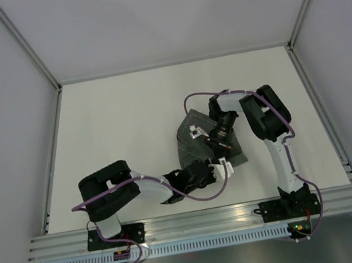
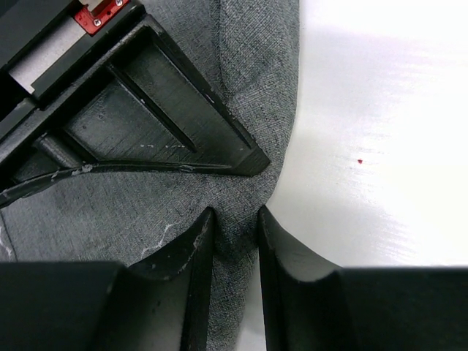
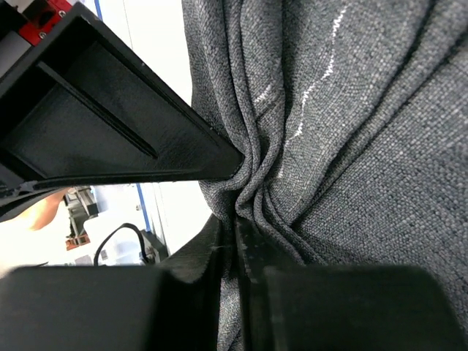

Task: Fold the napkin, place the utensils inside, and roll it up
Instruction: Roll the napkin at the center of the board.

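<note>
The dark grey napkin lies crumpled on the white table, right of centre. My left gripper reaches its near right edge. In the left wrist view that gripper is open about a finger's width, with a ridge of napkin between its fingers. My right gripper comes down on the napkin's near edge. In the right wrist view it is shut on several bunched folds of napkin. In each wrist view the other gripper's black ribbed finger crosses close above the jaws. The utensils are out of view.
An aluminium rail runs along the near edge, with both arm bases bolted to it. Metal frame posts border the white table on the left and right. White walls enclose the space.
</note>
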Controlling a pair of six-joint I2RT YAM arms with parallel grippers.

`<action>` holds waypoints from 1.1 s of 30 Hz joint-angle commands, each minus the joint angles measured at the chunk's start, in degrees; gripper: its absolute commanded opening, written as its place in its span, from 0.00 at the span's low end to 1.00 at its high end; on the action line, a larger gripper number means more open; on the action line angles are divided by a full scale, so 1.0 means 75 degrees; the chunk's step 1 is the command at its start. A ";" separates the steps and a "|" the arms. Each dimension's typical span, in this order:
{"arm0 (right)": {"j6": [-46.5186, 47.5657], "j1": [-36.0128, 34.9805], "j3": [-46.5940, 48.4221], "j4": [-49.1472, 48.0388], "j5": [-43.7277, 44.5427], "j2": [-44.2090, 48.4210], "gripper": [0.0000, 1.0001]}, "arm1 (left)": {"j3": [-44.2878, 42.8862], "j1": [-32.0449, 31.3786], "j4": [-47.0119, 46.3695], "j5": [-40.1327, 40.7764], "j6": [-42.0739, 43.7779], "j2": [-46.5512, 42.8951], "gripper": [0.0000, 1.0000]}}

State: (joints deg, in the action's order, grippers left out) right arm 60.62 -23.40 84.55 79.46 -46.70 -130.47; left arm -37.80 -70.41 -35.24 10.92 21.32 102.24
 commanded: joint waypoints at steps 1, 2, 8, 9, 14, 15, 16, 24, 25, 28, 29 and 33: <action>0.0414 0.0049 -0.0083 -0.1454 0.1117 -0.0265 0.19 | -0.0268 0.0013 0.0514 -0.1009 -0.0569 0.0174 0.02; 0.0379 0.0049 -0.0071 -0.1466 0.1094 -0.0217 0.22 | -0.0292 0.0036 0.0666 -0.1161 -0.0604 0.0162 0.02; 0.0261 0.0248 0.0292 -0.1232 0.0626 0.0333 0.45 | -0.0432 0.0259 0.1300 -0.2099 -0.0932 0.0079 0.02; 0.0226 0.0283 0.0409 -0.1162 0.0486 0.0462 0.50 | -0.0432 0.0341 0.1324 -0.2344 -0.1072 0.0079 0.02; -0.0113 0.0670 0.0878 -0.0974 -0.0078 0.0873 0.56 | -0.0304 0.0704 0.1278 -0.3036 -0.1541 0.0045 0.02; -0.0195 0.0740 0.0948 -0.0985 -0.0194 0.1047 0.57 | -0.0292 0.0751 0.1277 -0.3119 -0.1670 0.0044 0.02; -0.0266 0.0915 0.1065 -0.1009 -0.0370 0.1142 0.58 | -0.0280 0.0798 0.1277 -0.3236 -0.1729 0.0044 0.02; -0.0770 0.1959 0.0425 -0.2037 -0.1109 0.2767 0.60 | -0.0292 0.1664 0.1383 -0.4604 -0.2840 0.0278 0.02; -0.0747 0.2122 0.0190 -0.2249 -0.1121 0.3015 0.60 | -0.0269 0.1793 0.1348 -0.4805 -0.3086 0.0372 0.02; -0.0781 0.2217 -0.1051 -0.3314 -0.0794 0.4151 0.62 | -0.0268 0.2227 0.1278 -0.5649 -0.3627 0.0617 0.02; -0.0817 0.2229 -0.1415 -0.3979 -0.0677 0.4479 0.63 | -0.0326 0.2391 0.1301 -0.5860 -0.3756 0.0700 0.02; -0.0887 0.2007 -0.3416 -0.5448 0.0025 0.6223 0.68 | -0.0537 0.2743 0.1394 -0.6927 -0.4364 0.1168 0.02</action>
State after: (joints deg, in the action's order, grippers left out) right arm 53.41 -6.76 66.35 51.13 -48.21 -90.70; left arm -42.52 -51.31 -32.56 -32.38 -4.49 106.26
